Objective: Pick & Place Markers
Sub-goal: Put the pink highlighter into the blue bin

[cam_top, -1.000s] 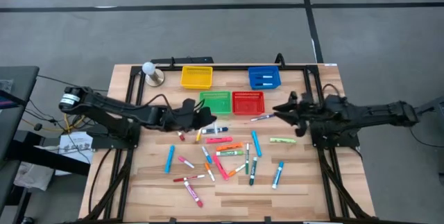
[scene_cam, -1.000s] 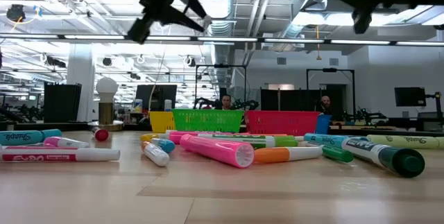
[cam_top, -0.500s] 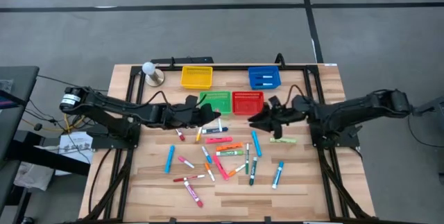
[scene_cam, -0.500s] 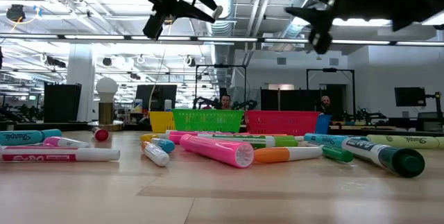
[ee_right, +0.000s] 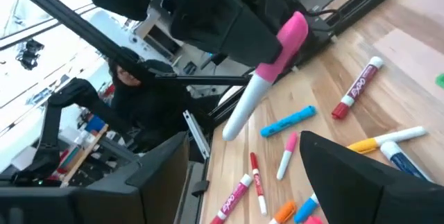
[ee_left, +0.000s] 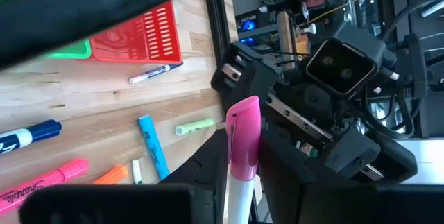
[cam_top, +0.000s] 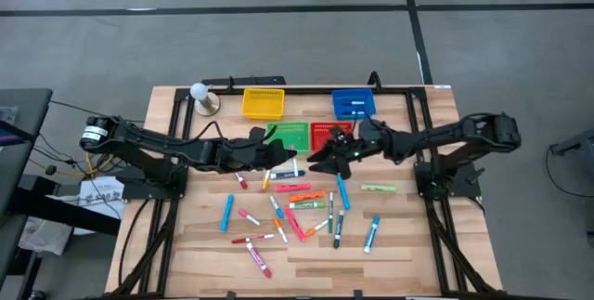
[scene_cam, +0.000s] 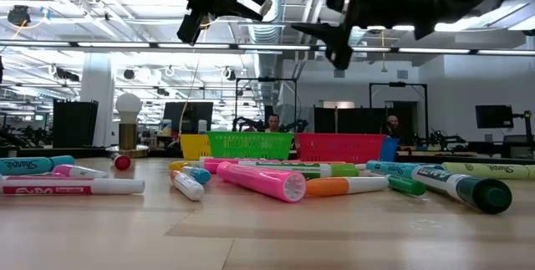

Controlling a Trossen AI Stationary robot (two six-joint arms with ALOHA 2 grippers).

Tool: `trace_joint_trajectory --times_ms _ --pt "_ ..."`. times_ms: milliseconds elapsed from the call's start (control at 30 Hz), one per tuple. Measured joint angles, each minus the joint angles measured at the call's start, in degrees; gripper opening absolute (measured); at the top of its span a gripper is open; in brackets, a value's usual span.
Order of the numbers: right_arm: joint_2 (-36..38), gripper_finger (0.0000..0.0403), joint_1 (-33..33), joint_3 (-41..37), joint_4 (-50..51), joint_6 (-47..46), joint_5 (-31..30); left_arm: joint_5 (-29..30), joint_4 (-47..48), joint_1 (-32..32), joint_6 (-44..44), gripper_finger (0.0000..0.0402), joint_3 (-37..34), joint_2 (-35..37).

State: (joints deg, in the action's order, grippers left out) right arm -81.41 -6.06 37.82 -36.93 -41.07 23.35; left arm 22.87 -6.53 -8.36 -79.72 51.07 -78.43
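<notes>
- we are seeing the left gripper hanging in the air above the table, its jaws clamped on a pink-capped white marker.
- in the left wrist view that marker is sticking straight out from between the dark fingers, pink cap forward.
- in the right wrist view the same held marker is showing just ahead of the right arm's own fingers, tilted, with the pink cap uppermost.
- we are seeing the right gripper also up in the air, close beside the left one, its jaws standing wide apart with nothing between them.
- the two grippers are meeting nose to nose in front of the green basket and the red basket.
- the loose markers are lying scattered on the wood below and in front of both sets of jaws, well under them in the low view.
- a yellow-green marker is lying apart from the heap, beyond the right gripper's side.
- the blue basket and the yellow basket are sitting behind both grippers, further back on the table; two pale markers are lying in the blue one.
</notes>
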Motion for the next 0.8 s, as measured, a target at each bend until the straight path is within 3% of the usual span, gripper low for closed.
trace_joint_trajectory --times_ms 400,800 --pt "-8.11 0.0267 -0.16 6.85 0.08 -0.11 1.12 0.02 -0.79 0.0 0.3 0.0071 0.0 0.0" --pt "-9.07 0.0243 -1.2 8.46 -0.02 -1.81 0.55 1.01 -0.89 0.0 0.6 0.0071 -0.02 0.0"
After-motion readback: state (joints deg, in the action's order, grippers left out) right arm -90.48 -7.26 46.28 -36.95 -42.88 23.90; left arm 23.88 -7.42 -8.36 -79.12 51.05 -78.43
